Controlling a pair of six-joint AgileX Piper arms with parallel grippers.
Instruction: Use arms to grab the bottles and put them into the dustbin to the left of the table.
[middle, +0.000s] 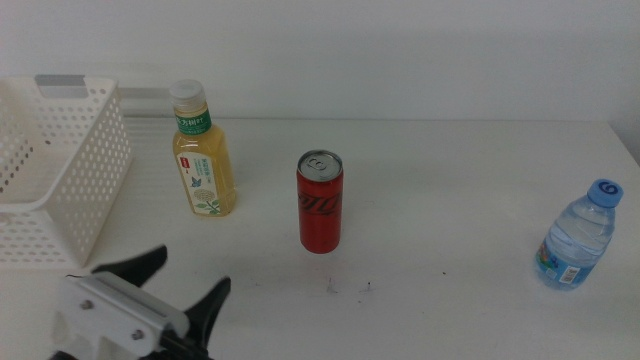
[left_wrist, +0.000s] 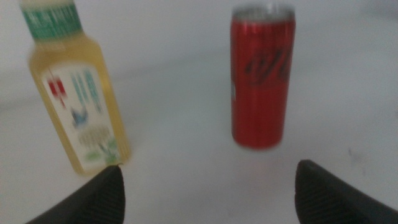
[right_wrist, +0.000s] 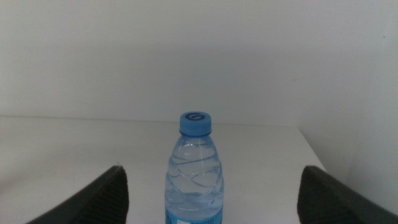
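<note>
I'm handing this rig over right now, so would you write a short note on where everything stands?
Left gripper: open, empty, low at the table's near left, facing the tea bottle and red can.
Right gripper: open, empty, out of the middle view, lined up on the water bottle near the table's right edge.
Dustbin stands at the left; no bottle visible in it.
Done: nothing binned.
Left: all three, each standing upright on the table.

From above we see the whole table (middle: 450, 170); both wrist views look low and close, sharing its bottles.
</note>
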